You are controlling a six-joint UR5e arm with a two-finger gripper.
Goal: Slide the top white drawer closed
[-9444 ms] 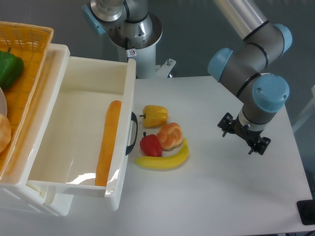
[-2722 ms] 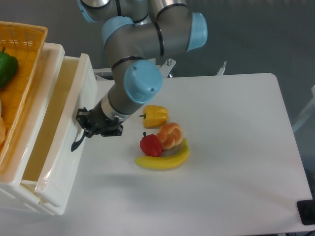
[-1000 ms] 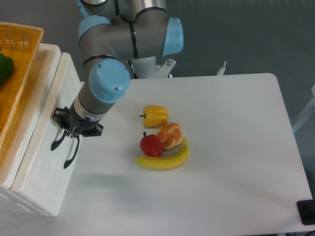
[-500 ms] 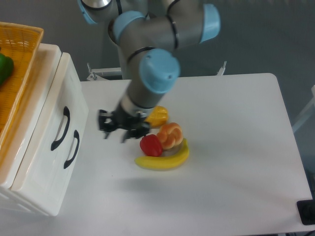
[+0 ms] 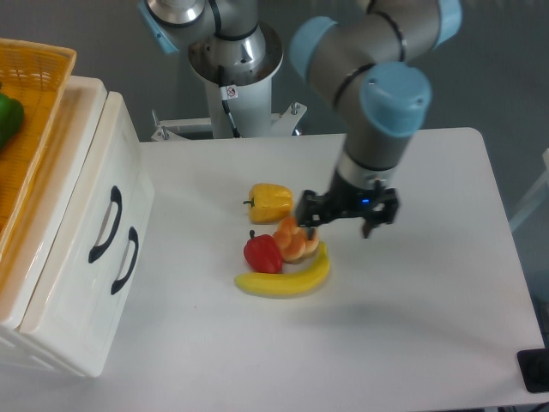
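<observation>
Camera view: top white drawer (image 5: 101,210) sits flush, contents hidden.

fruit pile (image 5: 283,251) mid-table, bare table (image 5: 429,300) right

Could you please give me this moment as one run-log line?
top drawer: closed, flush with cabinet | gripper: open, empty, above food pile | task: looks done

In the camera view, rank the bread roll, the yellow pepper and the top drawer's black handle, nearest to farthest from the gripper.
From the gripper:
1. Bread roll, just to its left in the picture and slightly lower.
2. Yellow pepper, further left, at table middle.
3. Black handle of the top white drawer, far left on the cabinet front.
</observation>
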